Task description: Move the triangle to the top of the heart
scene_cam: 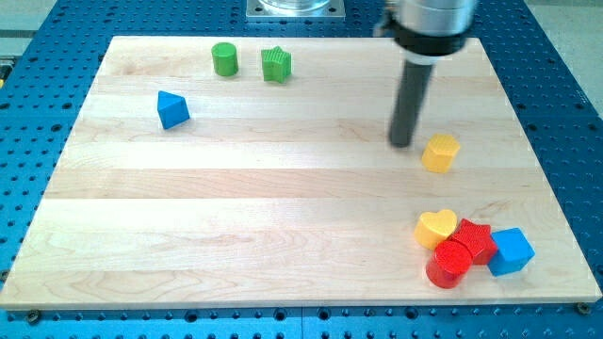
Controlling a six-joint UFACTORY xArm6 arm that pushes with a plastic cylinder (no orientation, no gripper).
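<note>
The blue triangle block lies on the wooden board near the view's upper left. The yellow heart block lies at the lower right, touching a red block. My tip rests on the board at the upper right of centre, just left of a yellow hexagon-like block. The tip is far to the right of the triangle and well above the heart.
A green cylinder and a green star-like block stand near the top edge. A red cylinder, another red block and a blue cube cluster beside the heart. The board sits on a blue perforated table.
</note>
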